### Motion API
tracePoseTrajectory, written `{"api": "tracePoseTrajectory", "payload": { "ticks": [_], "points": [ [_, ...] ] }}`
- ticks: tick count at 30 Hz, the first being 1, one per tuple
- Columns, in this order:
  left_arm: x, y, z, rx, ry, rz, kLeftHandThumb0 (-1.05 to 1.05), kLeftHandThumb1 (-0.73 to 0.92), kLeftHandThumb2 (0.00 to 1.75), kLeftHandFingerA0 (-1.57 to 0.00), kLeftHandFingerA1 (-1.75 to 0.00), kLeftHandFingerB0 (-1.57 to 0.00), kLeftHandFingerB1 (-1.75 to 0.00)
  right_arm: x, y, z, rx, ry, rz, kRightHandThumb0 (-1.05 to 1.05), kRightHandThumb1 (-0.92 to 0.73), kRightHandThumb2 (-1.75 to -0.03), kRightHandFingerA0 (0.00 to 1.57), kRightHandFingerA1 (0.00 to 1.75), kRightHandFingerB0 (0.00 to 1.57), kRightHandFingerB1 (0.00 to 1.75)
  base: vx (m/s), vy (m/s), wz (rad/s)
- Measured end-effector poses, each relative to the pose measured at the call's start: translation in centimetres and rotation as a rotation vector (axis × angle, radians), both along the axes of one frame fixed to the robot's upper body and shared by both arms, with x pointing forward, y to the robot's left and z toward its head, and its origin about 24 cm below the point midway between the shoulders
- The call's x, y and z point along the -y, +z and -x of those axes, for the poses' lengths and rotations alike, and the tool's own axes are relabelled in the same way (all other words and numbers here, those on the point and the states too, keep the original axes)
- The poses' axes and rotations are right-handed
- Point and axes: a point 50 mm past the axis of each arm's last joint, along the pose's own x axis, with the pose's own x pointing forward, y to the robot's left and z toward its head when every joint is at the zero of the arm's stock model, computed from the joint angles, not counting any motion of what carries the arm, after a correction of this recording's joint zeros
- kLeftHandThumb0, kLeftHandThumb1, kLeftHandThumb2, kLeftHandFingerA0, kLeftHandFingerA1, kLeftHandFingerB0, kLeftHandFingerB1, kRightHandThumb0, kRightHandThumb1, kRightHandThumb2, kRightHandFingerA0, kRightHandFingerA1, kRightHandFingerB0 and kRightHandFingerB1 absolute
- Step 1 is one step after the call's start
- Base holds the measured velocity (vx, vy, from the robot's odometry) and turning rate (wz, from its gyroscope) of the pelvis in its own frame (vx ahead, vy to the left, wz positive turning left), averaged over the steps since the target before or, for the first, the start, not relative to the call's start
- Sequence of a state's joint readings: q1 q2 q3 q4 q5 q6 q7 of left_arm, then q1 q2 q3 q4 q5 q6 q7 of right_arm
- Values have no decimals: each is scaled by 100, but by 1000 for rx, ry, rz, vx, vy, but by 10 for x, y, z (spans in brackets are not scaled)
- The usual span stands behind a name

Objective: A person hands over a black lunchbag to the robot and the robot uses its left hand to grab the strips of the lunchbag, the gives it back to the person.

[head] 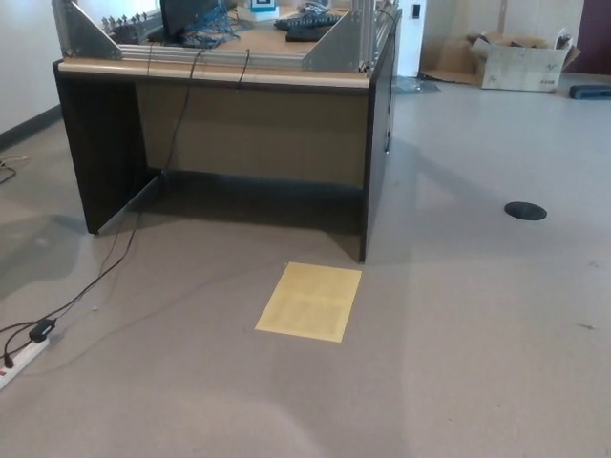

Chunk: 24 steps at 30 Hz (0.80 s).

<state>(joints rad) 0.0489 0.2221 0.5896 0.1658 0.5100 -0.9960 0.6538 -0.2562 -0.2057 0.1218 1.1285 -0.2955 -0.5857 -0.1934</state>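
Nearest the camera, a smooth grey floor (458,382) with a faint speckle was recorded across the lower frame. Neither robot hand was seen, so the state of the fingers could not be determined. No lunchbag was visible in the head view, and no person was shown. At the lower left edge, a white power strip (21,361) was laid flat on the floor, with a black plug inserted and a thin black cable (105,272) run from it toward the desk. Near the centre, a flat, rectangular yellow sheet (309,301) was laid on the floor just in front of the desk, apart from its side panel. Behind it, a desk (253,129) was observed, built with dark side panels, a tan back panel and a light wooden top edge. On the desktop, a silver metal frame (336,43) with triangular brackets was mounted, with tangled cables behind it. Farther right, a round black floor disc (526,210) was noted. Against the far wall, an open cardboard box (520,59) was placed.
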Motion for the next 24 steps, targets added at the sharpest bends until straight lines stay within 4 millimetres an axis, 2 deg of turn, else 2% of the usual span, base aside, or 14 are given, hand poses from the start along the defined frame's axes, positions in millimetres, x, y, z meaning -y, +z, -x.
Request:
{"api": "tracePoseTrajectory", "payload": {
  "ticks": [1, 2, 3, 4, 5, 6, 8, 10, 11, 12, 13, 20, 22, 24],
  "points": [
    [1, 9, -6, 31, -9, -20, -7, 57, 55, -93, -174, -78, -167, -1, 1, -1, 4, 0, -3, -59, -74, -63, 48, 45, 47, 40, 0, 0, 0],
    [3, 20, -14, 69, -20, -46, -7, 59, 56, -94, -174, -79, -155, -2, 2, -3, 10, 1, -5, -62, -62, -100, 43, 59, 39, 53, 0, 0, 0],
    [6, 27, -21, 93, -34, -60, -7, 59, 56, -94, -174, -79, -155, -1, 2, -4, 13, 0, -5, -62, -62, -100, 43, 59, 39, 53, 0, 0, 0],
    [9, 35, -28, 118, -53, -69, -9, 60, 56, -93, -175, -78, -156, -1, 3, -4, 15, 0, -5, -59, -75, -63, 47, 45, 48, 41, 0, 0, 0],
    [14, 43, -36, 146, -74, -78, -19, 61, 58, -93, -174, -77, -153, -2, 3, -5, 17, 1, -5, -62, -63, -101, 40, 58, 38, 53, 0, 0, 0],
    [18, 50, -42, 166, -92, -85, -19, 62, 58, -88, -172, -76, -161, -2, 4, -6, 19, 1, -5, -58, -74, -63, 46, 45, 47, 40, 0, 0, 0],
    [28, 66, -56, 207, -133, -108, -23, 63, 58, -84, -175, -72, -164, -2, 5, -7, 24, 1, -6, -57, -58, -99, 39, 57, 40, 55, 0, 0, 0],
    [39, 81, -69, 243, -173, -131, -23, 64, 57, -84, -175, -71, -164, -2, 6, -8, 27, -1, -7, -61, -75, -63, 47, 44, 49, 41, 0, 0, 0],
    [47, 90, -77, 260, -201, -143, -24, 63, 58, -84, -175, -70, -166, -2, 6, -8, 29, -2, -8, -60, -60, -100, 39, 57, 40, 54, 0, 0, 0],
    [51, 94, -81, 268, -214, -148, -24, 63, 57, -83, -175, -70, -166, -2, 6, -8, 30, -2, -8, -61, -75, -62, 46, 44, 50, 42, 0, 0, 0],
    [58, 102, -88, 281, -238, -158, -21, 61, 56, -81, -175, -67, -167, -2, 7, -9, 32, -3, -8, -65, -62, -100, 41, 56, 45, 55, 0, 0, 0],
    [101, 144, -126, 317, -335, -235, -20, 57, 56, -78, -175, -59, -169, -2, 10, -13, 43, -1, -9, -68, -63, -102, 41, 57, 46, 56, 0, 0, 0],
    [116, 157, -137, 320, -364, -258, -23, 59, 56, -77, -175, -57, -170, -2, 10, -13, 43, -1, -9, -67, -63, -101, 40, 56, 47, 56, 0, 0, 0],
    [128, 166, -145, 318, -381, -271, -24, 60, 56, -78, -175, -60, -171, -2, 10, -13, 43, -1, -10, -63, -75, -63, 44, 43, 54, 43, 0, 0, 0]
  ]
}}
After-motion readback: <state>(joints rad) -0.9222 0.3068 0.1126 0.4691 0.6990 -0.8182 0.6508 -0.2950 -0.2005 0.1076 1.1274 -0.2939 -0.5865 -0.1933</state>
